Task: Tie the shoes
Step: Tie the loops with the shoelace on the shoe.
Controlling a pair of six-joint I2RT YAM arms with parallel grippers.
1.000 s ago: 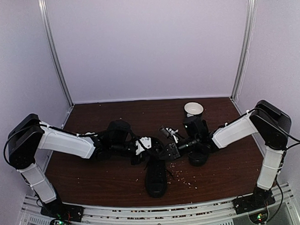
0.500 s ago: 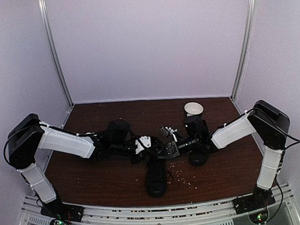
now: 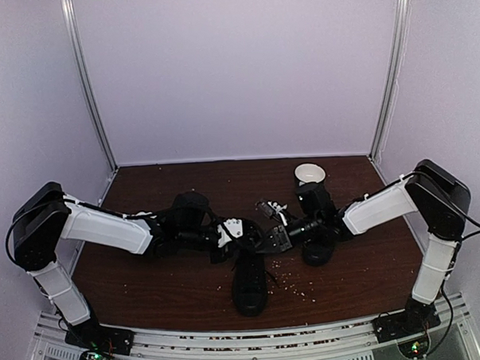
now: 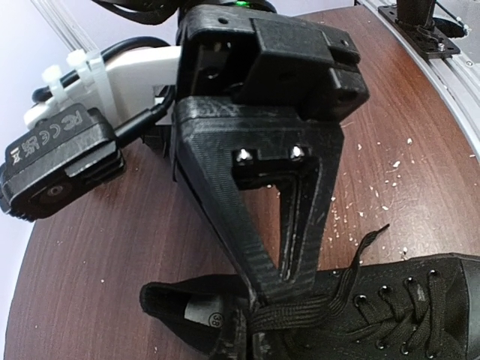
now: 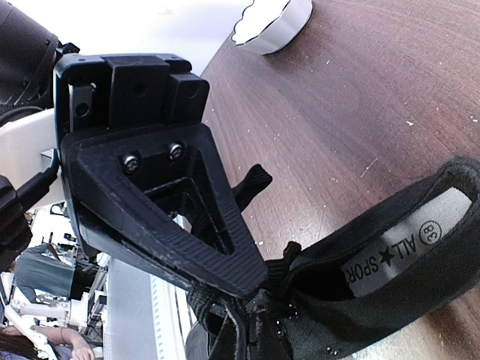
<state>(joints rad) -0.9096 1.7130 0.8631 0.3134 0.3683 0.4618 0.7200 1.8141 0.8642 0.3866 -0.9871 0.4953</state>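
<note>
A dark brown wooden table [image 3: 149, 280], crumb-speckled toward 5 o'clock, stands within evenly lit lavender walls [image 3: 235, 68] at 9, 12 and 3 o'clock, metal uprights [image 3: 89, 91] at 11 and 1, a slotted rail [image 3: 247, 339] at 6.

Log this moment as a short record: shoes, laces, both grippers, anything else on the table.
centre shoe: all-black low-top lace-up sneaker, lying on the brown wooden table
second shoe: matching black sneaker, to its right, partly hidden
laces: thin black laces, no bow visible
left gripper: fingers shut on the laces at the centre shoe's tongue
right gripper: fingers shut, a lace apparently pinched between them
other: white bowl at the far side; pale crumbs
</note>
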